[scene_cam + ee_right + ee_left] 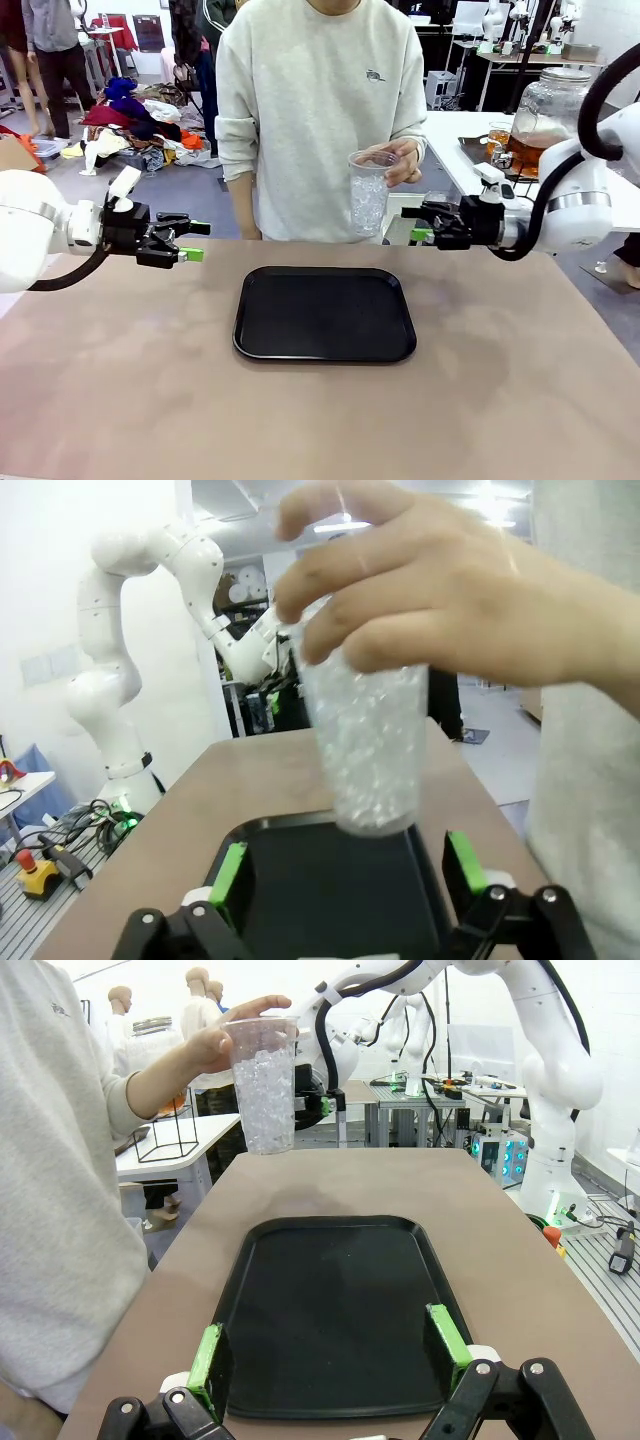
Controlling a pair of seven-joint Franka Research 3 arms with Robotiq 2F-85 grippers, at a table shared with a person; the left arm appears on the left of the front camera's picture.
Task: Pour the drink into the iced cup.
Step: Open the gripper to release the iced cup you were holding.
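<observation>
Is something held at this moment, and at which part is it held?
Only the person's hand holds something: the iced cup, gripped near its rim. The left gripper and right gripper are open and empty.

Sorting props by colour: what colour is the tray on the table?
Black; the tray shows best in the front view.

Left tool (193, 241) hangs at 9 o'clock, level, pointing toward 3, jaws wide apart and empty. Right tool (420, 222) hangs at 3 o'clock, level, pointing toward 9, jaws likewise spread and empty. Person's hand (398, 160) is raised at 12 o'clock.
</observation>
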